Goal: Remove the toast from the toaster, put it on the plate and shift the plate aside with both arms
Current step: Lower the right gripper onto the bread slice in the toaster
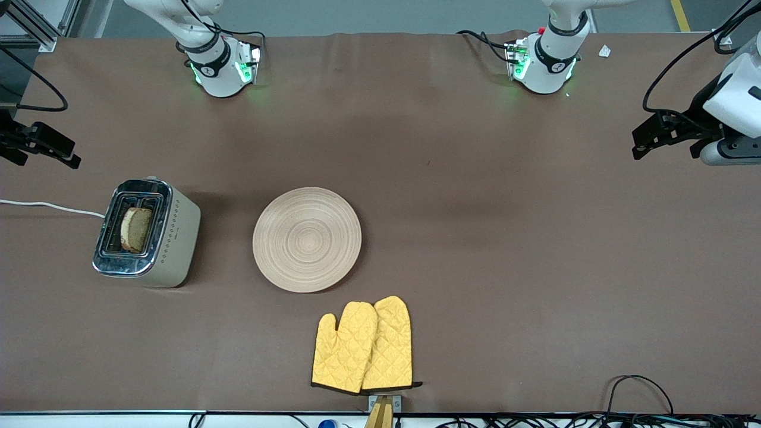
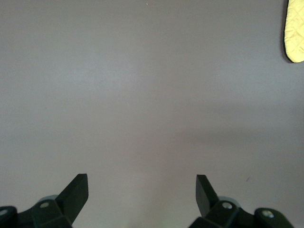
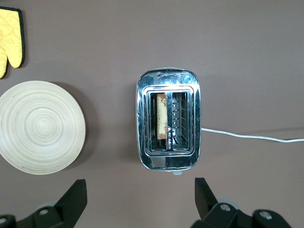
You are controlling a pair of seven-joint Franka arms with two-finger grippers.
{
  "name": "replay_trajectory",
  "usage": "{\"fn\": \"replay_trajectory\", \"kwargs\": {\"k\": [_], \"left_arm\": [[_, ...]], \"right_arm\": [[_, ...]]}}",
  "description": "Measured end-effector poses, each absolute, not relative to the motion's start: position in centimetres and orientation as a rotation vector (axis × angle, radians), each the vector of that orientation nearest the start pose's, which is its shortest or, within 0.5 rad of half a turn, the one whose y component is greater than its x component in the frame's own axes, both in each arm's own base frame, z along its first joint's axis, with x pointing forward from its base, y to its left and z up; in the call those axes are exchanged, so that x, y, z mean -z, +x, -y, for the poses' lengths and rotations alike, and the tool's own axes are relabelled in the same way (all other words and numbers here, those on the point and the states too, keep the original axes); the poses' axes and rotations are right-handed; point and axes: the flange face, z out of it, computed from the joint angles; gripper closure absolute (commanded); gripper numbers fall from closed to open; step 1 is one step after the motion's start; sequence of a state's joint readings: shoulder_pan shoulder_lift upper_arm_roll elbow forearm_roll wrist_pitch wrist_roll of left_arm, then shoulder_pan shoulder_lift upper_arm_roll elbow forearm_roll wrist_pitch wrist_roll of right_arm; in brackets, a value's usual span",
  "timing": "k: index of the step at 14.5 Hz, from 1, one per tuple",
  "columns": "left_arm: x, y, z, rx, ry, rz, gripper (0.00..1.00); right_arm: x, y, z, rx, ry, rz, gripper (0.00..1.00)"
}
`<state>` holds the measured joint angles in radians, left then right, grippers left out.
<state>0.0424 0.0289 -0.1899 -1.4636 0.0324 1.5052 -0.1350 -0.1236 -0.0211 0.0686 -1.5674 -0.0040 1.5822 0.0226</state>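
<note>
The toast [image 1: 135, 229] stands upright in one slot of a chrome and beige toaster [image 1: 172, 244] toward the right arm's end of the table. In the right wrist view the toast [image 3: 162, 115] shows edge-on in the toaster [image 3: 168, 80]. The round beige wooden plate [image 1: 307, 239] lies flat beside the toaster and holds nothing; it also shows in the right wrist view [image 3: 42, 126]. My right gripper [image 1: 62, 153] is open and empty, up over bare table at the right arm's end; its wrist view [image 3: 141, 194] shows wide-apart fingers. My left gripper [image 1: 648, 139] is open and empty over bare table at the left arm's end [image 2: 142, 190].
Two yellow oven mitts [image 1: 364, 346] lie nearer to the front camera than the plate; they also show in the right wrist view [image 3: 10, 40] and the left wrist view [image 2: 294, 31]. The toaster's white cable [image 1: 47, 207] runs toward the table's edge at the right arm's end.
</note>
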Motion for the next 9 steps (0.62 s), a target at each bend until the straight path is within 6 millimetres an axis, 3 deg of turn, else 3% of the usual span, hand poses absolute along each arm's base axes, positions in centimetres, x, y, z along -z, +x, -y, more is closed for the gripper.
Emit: {"fn": "replay_trajectory", "kwargs": {"k": [6,8,9], "left_arm": [[-65.4,55.2,7.5,0.029,-3.115,-0.015,0.00],[-65.4,55.2,7.5,0.029,-3.115,-0.015,0.00],[-65.4,55.2,7.5,0.029,-3.115,-0.015,0.00]], "right_arm": [[-63.6,55.1,3.1,0.073,-3.144,-0.122,0.00],[-62.2,55.7,3.3,0.099,-3.143,-0.128,0.00],[-60.4,56.2,3.7,0.108,-3.142,-0.138,0.00]]}}
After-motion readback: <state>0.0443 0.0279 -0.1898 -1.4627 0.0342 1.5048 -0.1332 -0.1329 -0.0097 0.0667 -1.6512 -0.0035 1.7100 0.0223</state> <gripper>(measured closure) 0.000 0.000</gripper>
